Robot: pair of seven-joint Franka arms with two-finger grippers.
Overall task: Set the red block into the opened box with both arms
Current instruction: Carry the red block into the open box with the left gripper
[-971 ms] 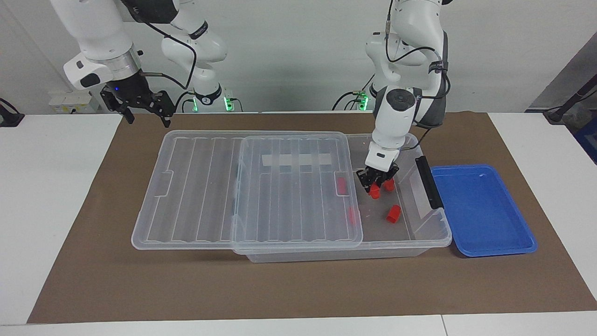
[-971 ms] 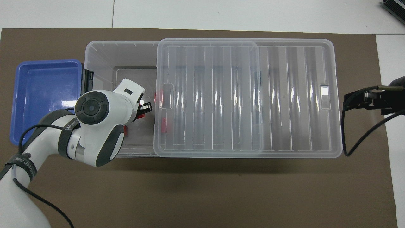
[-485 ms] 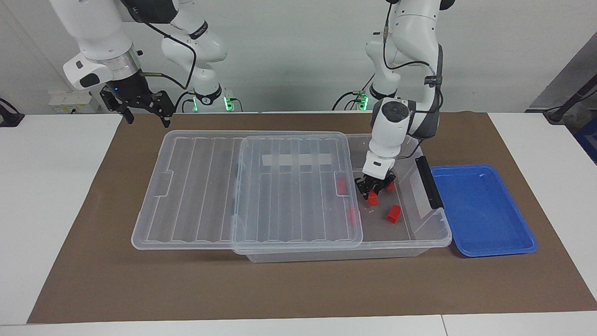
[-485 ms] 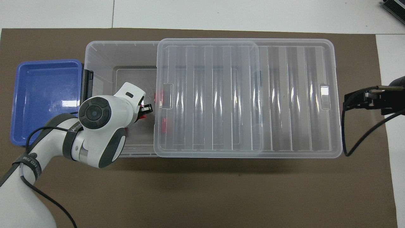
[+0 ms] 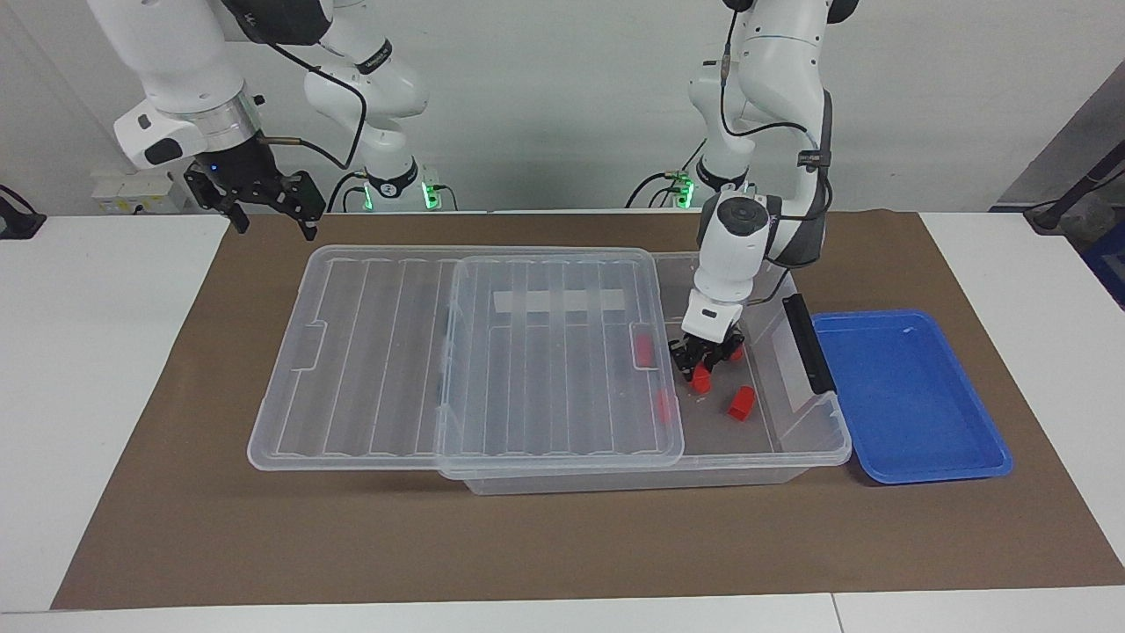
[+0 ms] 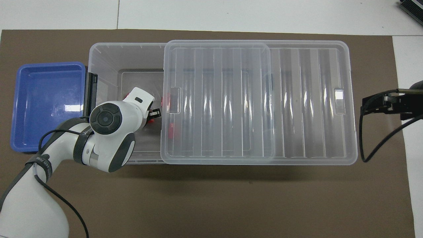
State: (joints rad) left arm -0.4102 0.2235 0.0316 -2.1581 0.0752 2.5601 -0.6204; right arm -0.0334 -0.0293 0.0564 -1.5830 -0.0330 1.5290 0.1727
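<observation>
While the left end effector (image 5: 700, 365) reaches down into the uncovered end of the box (image 5: 795, 444), it pinches the red block (image 5: 700, 379) just above the floor. The right end effector (image 5: 268, 207) waits spread over the bench (image 5: 114, 352).

blue tray (image 5: 910, 396): shallow, on brown mat (image 5: 562, 545), at 3 o'clock in the facing view | mat: covers the middle of the white bench (image 5: 97, 369)
</observation>
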